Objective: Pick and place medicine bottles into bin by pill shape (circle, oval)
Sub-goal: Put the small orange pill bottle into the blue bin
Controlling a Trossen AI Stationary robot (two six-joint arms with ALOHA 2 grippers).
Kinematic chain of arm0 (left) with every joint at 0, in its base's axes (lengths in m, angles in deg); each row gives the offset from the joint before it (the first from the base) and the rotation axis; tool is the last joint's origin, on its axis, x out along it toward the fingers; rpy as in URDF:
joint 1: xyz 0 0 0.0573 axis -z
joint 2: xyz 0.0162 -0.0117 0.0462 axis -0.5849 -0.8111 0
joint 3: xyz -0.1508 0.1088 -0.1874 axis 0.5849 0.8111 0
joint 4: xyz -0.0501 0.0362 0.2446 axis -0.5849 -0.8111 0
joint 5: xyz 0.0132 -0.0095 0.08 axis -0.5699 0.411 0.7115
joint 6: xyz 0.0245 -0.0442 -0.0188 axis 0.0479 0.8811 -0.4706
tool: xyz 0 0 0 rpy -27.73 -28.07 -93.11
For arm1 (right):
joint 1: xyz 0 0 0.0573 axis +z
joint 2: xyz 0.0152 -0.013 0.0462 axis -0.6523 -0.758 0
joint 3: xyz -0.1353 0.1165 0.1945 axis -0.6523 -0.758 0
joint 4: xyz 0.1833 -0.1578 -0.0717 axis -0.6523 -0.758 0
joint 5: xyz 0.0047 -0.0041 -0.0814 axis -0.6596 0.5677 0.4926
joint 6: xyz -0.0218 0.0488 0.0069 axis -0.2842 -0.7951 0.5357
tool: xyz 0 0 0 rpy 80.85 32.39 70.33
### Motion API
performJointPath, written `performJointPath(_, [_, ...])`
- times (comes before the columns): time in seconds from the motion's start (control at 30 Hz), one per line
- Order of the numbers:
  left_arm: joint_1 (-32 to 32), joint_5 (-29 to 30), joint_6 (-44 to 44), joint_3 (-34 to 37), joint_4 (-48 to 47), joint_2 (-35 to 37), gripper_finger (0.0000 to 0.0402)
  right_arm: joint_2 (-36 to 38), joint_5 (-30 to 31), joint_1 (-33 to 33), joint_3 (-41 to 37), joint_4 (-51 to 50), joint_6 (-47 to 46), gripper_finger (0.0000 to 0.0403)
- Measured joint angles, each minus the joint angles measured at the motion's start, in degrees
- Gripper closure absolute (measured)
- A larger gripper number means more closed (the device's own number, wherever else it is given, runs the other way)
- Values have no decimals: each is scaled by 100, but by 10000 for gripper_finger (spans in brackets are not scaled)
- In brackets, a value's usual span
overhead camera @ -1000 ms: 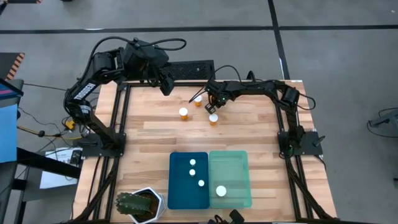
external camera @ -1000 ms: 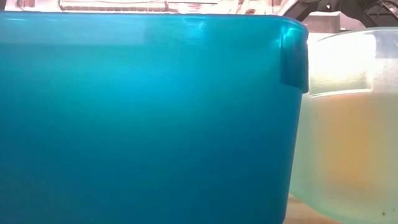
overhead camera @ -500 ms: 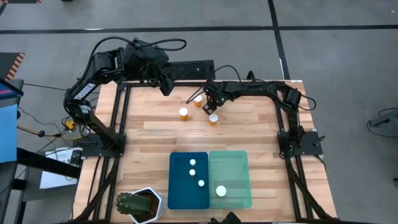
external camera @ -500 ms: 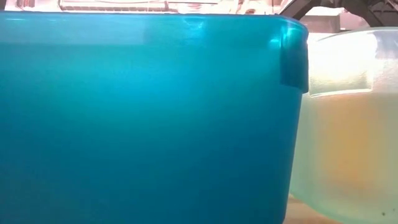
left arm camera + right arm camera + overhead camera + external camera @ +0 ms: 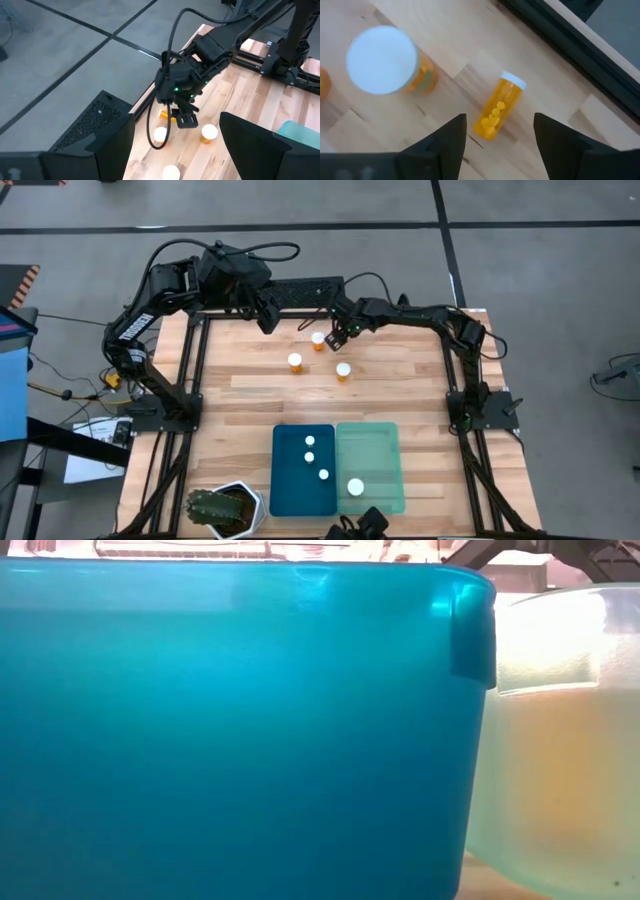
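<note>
Three upright orange medicine bottles with white caps [image 5: 295, 361] [image 5: 318, 338] [image 5: 343, 370] stand on their bases on the wooden table. A fourth bottle [image 5: 497, 112] lies on its side near the far edge. My right gripper [image 5: 336, 337] hovers open above the lying bottle, one finger on either side of it in the right wrist view, touching nothing. My left gripper [image 5: 268, 317] waits open over the far left of the table. The blue bin [image 5: 285, 485] holds three bottles. The green bin [image 5: 385, 455] holds one [image 5: 355, 487].
A spiky green plant in a white pot [image 5: 222, 510] stands at the near edge, left of the blue bin. A black panel [image 5: 305, 288] lies along the far edge. Bare wood lies between the bottles and the bins. The bin walls [image 5: 240, 730] fill the low view.
My right gripper has moved from beside the right-hand upright bottle toward the table's far edge, and now stands by the bottle nearest that edge. The three upright bottles stay where they were.
</note>
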Motion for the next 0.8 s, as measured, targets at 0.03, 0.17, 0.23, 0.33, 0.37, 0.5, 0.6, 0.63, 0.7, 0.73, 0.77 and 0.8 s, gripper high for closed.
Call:
performJointPath(0.03, [-1, 2, 0, 0, -1, 0, 116, 0, -8, -20, 0, 7, -30, 165])
performJointPath(0.17, [0, 7, 0, 0, -3, 0, 116, 0, -42, -46, 0, 20, -75, 165])
performJointPath(0.23, [-2, 7, 0, 0, -3, 0, 116, 0, -29, -24, -12, 81, -96, 165])
performJointPath(0.33, [0, 7, 2, 0, -3, 0, 116, 0, 27, 11, -26, 190, -119, 165])
performJointPath(0.37, [-1, 7, 22, 0, -3, 0, 116, 0, 29, 13, -26, 196, -164, 165])
performJointPath(0.5, [-2, 4, 35, 0, -5, 0, 116, 0, 148, 4, -28, 207, -262, 165])
performJointPath(0.6, [-2, 2, 43, 0, -5, 0, 116, 0, 191, -2, -28, 117, -372, 165])
performJointPath(0.63, [-2, -8, 57, 0, -6, 0, 116, 0, 187, 9, -28, 67, -394, 165])
performJointPath(0.7, [-2, -41, 83, 0, -8, 0, 116, 0, 200, 55, -30, -24, -396, 165])
performJointPath(0.73, [-2, -57, 81, -2, -10, 0, 116, 0, 265, 78, -31, -23, -401, 165])
performJointPath(0.77, [-2, -57, 69, -2, -10, 0, 116, 3, 325, 92, -31, -21, -403, 165])
performJointPath(0.8, [-2, -59, 66, 0, -10, 0, 116, 5, 326, 93, -22, -58, -406, 165])
